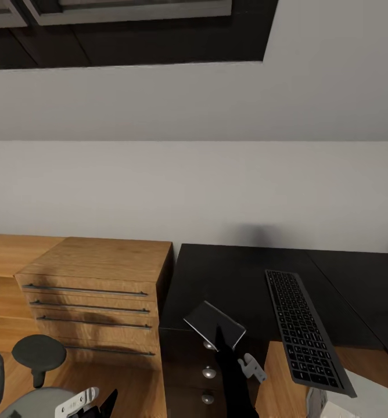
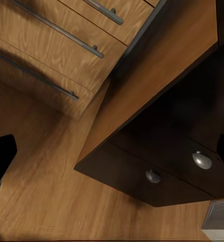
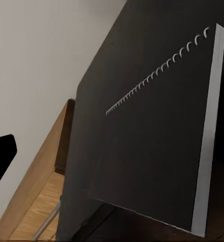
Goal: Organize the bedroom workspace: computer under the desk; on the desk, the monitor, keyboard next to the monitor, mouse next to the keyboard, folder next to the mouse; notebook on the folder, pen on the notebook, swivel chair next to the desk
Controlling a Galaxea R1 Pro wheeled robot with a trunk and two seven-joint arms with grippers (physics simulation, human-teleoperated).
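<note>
The notebook (image 1: 214, 324), a thin dark grey rectangle with pale edges, hangs tilted over the front left corner of the black desk (image 1: 234, 273). My right gripper (image 1: 220, 341) comes up from below and is open at its near edge. In the right wrist view the notebook (image 3: 152, 131) shows a row of binding rings and a pale side. The long black keyboard (image 1: 306, 330) lies on the desk to the right of the notebook. Low at the left, my left gripper (image 1: 104, 403) hangs open beside the swivel chair (image 1: 39, 352). A pale grey box, likely the computer (image 1: 362, 400), sits under the desk.
A light wooden dresser (image 1: 95, 290) with long bar handles stands against the desk's left side. The desk's dark drawer unit (image 2: 172, 166) with round silver knobs is below the notebook. A white wall rises behind both. Wooden floor (image 2: 46, 191) lies under my left gripper.
</note>
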